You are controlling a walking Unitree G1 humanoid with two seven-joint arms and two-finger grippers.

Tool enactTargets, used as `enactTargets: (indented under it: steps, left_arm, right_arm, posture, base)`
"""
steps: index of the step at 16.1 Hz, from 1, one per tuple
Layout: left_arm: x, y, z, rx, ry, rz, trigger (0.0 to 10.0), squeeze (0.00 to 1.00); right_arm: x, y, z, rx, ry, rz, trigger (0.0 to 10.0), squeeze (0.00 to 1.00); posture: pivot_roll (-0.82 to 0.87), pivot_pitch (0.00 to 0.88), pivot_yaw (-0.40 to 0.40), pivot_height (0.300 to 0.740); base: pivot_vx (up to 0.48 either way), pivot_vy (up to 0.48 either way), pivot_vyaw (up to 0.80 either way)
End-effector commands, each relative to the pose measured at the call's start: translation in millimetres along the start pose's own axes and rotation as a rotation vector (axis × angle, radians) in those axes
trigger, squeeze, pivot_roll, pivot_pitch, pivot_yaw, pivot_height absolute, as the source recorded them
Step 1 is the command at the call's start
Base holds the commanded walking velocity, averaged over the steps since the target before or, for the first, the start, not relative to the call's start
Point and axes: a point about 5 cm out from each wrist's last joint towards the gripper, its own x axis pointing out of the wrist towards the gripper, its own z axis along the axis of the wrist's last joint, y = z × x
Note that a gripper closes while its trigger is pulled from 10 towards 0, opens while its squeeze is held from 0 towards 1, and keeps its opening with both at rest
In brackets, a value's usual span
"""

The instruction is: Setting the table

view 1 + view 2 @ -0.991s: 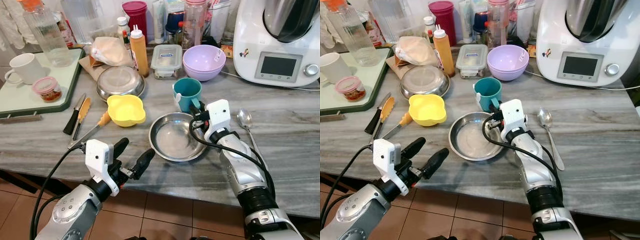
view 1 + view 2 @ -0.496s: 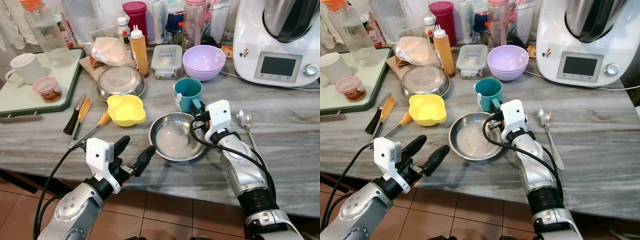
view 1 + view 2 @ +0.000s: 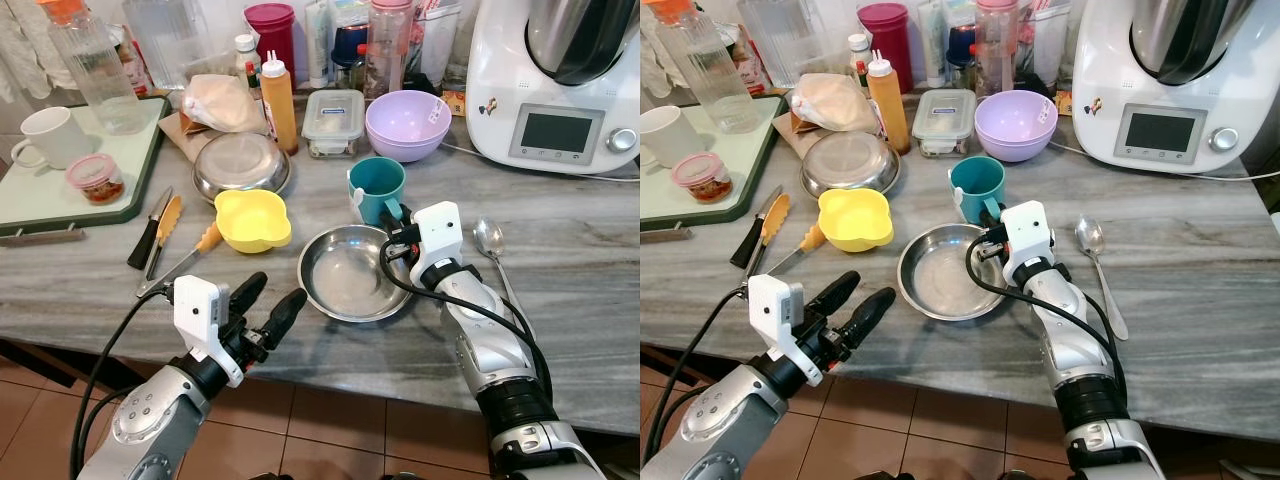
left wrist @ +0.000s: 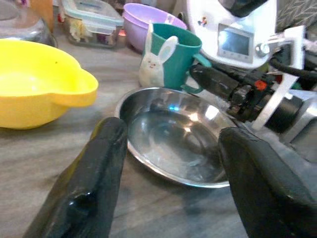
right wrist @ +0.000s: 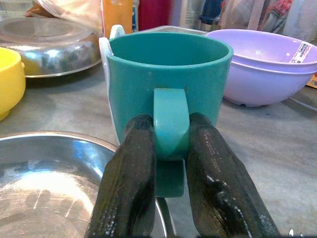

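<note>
Teal mug (image 3: 377, 187) is seen standing upright on the grey bench (image 3: 560, 300), at 12 o'clock of the steel dish (image 3: 352, 272) and just beside its rim. Its handle is clamped between the fingers of the right gripper (image 5: 171, 163), as is made plain in the right wrist view; from the head views that grasp is largely masked by the white wrist housing. Since a second ago, the mug and the right arm are unchanged in place, while the left gripper (image 3: 265, 305) has been drawn narrower, though its fingers are still parted and hold nothing. It is held at 8 o'clock of the dish, over the bench edge. A rabbit figure on the mug's side is shown in the left wrist view. A spoon (image 3: 492, 245) lies at 3 o'clock of the right wrist.
</note>
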Motion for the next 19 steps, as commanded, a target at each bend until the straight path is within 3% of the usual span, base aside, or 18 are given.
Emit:
enactTargets:
  steps: [1,4,5,6,7,8,13,14,15,16,17,19]
  left_arm:
    - [-1.4,0.7,0,0.002,0.001,-0.004,0.0,0.0]
    - [0.0,-0.6,-1,0.013,0.014,-0.011,0.0,0.0]
    - [0.7,0.7,-4,0.028,0.046,0.004,10.0,0.0]
    - [0.7,1.4,-5,0.031,0.06,0.011,10.0,0.0]
    - [0.8,0.8,-4,0.022,0.042,0.005,10.0,0.0]
    - [0.5,1.4,-3,0.015,0.034,0.014,10.0,1.0]
    - [-0.2,-0.1,-3,0.011,0.032,0.016,10.0,1.0]
    - [0.0,-0.2,-4,0.02,0.039,0.022,10.0,1.0]
    - [0.4,0.1,-4,0.026,0.041,0.029,10.0,1.0]
    - [0.8,0.2,-4,0.024,0.038,0.03,10.0,1.0]
    - [1.3,1.1,-4,0.024,0.031,0.039,10.0,1.0]
    - [3.4,5.2,-3,0.029,0.014,0.075,10.0,1.0]
  right_arm:
    - [-1.7,2.2,-1,-0.008,0.01,0.002,10.0,1.0]
    - [-2.0,2.1,-2,-0.01,0.014,0.001,10.0,1.0]
    - [-2.0,2.5,-2,-0.013,0.013,0.006,10.0,0.54]
    - [-2.2,2.8,-2,-0.017,0.013,0.009,10.0,0.54]
    - [-2.0,2.4,-2,-0.009,0.009,0.004,10.0,0.0]
    - [-1.4,2.1,0,0.01,-0.006,0.007,10.0,1.0]
    - [1.8,-2.9,4,-0.007,-0.008,-0.047,10.0,1.0]
    - [1.1,-3.3,6,-0.014,-0.021,-0.057,10.0,0.11]
    - [0.3,-5.5,10,-0.013,-0.049,-0.078,10.0,0.0]
    - [0.0,-6.5,12,-0.015,-0.057,-0.081,10.0,0.0]
    - [-0.2,-7.3,11,-0.012,-0.056,-0.083,0.4,0.0]
    - [-0.6,-8.4,10,-0.01,-0.047,-0.084,0.0,0.0]
  posture:
    - [-0.09,0.124,0.089,0.74]
    - [-0.09,0.124,0.091,0.74]
    - [-0.09,0.124,0.093,0.74]
    - [-0.09,0.124,0.093,0.74]
    - [-0.09,0.124,0.094,0.74]
    - [-0.08,0.126,0.096,0.74]
    - [-0.08,0.128,0.101,0.74]
    - [-0.08,0.128,0.101,0.74]
    - [-0.08,0.128,0.1,0.74]
    - [-0.08,0.128,0.1,0.74]
    - [-0.08,0.128,0.1,0.74]
    - [-0.09,0.127,0.098,0.74]
  base:
    - [0.0,0.0,0.0]
    - [0.0,0.0,0.0]
    - [0.0,0.0,0.0]
    - [0.0,0.0,0.0]
    - [0.0,0.0,0.0]
    - [0.0,0.0,0.0]
    - [0.0,0.0,0.0]
    - [0.0,0.0,0.0]
    - [0.0,0.0,0.0]
    - [0.0,0.0,0.0]
    - [0.0,0.0,0.0]
    - [0.0,0.0,0.0]
